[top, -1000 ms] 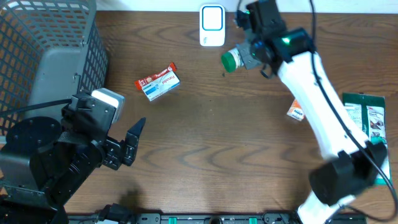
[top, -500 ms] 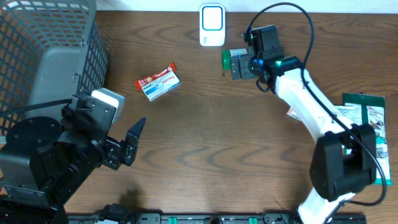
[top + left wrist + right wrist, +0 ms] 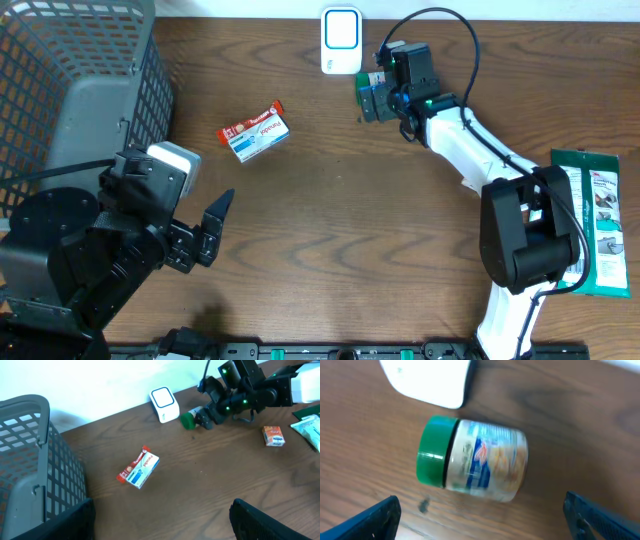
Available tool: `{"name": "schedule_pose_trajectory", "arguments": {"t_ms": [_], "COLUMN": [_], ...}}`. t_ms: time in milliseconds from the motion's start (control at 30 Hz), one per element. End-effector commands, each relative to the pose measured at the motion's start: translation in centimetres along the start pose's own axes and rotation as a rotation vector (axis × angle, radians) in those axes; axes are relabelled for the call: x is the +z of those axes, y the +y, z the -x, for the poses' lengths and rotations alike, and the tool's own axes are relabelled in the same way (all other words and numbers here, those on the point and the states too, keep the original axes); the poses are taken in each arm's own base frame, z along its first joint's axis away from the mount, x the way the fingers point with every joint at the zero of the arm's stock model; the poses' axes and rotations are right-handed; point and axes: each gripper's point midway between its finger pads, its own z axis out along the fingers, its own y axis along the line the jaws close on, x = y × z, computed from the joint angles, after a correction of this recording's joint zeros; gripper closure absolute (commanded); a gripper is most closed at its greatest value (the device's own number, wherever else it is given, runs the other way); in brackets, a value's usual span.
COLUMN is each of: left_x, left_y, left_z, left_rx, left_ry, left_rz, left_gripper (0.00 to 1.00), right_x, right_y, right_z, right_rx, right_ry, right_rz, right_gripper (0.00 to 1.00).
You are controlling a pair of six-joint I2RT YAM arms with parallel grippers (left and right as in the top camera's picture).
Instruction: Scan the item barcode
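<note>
While the jar (image 3: pixel 472 457) lies on its side on the table just beside the scanner (image 3: pixel 427 380), the right gripper (image 3: pixel 482 515) hangs over it with its jaws spread wide and nothing between them. Its fingers (image 3: pixel 375 520) show only at the lower corners of the wrist view, clear of the jar. The jar's long axis runs across that view with a slight tilt. Its green lid is at the end nearer the scanner and its base points away from the scanner. The line between the two fingertips runs nearly along that same axis. I judge that a grip across the round body calls for the wrist to turn first. The label faces up towards the wrist camera, but it is too blurred to pick out a barcode.

The jar is on the scanner's right-arm side and close to it but not touching. The left gripper (image 3: pixel 212 230), also open and empty, sits well away from the scanner on the far side of a small white and blue box (image 3: pixel 255 133). The right arm is therefore plainly the nearer one.
</note>
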Motion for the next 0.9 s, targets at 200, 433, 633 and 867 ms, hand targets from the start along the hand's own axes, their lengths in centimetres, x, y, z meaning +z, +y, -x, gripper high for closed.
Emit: {"name": "schedule_pose_trajectory", "arguments": {"t_ms": [200,433,633,867], "left_x": [-0.1,-0.1,-0.1,-0.1], "left_y": [0.2,0.2,0.2,0.2], "left_z": [0.1,0.1,0.1,0.1], "left_rx": [-0.006,-0.006,-0.006,-0.006], "left_ry": [-0.001,-0.001,-0.001,-0.001], "left_rz": [0.011,0.011,0.011,0.011], "left_gripper": [0.14,0.14,0.14,0.14], "right_x": [-2.3,-2.7,-2.4,0.8], "right_y": [1.8,-0.7,-0.2,0.1], "right_z": [2.2,2.0,1.8,0.3], "right_rx": [-0.712,-0.900,-0.976,-0.974], "right_ry": [-0.063,-0.078,-0.132,-0.129], "right_rz": [0.223,0.234,0.294,0.314], "right_gripper": [0.01,0.01,0.01,0.01]}}
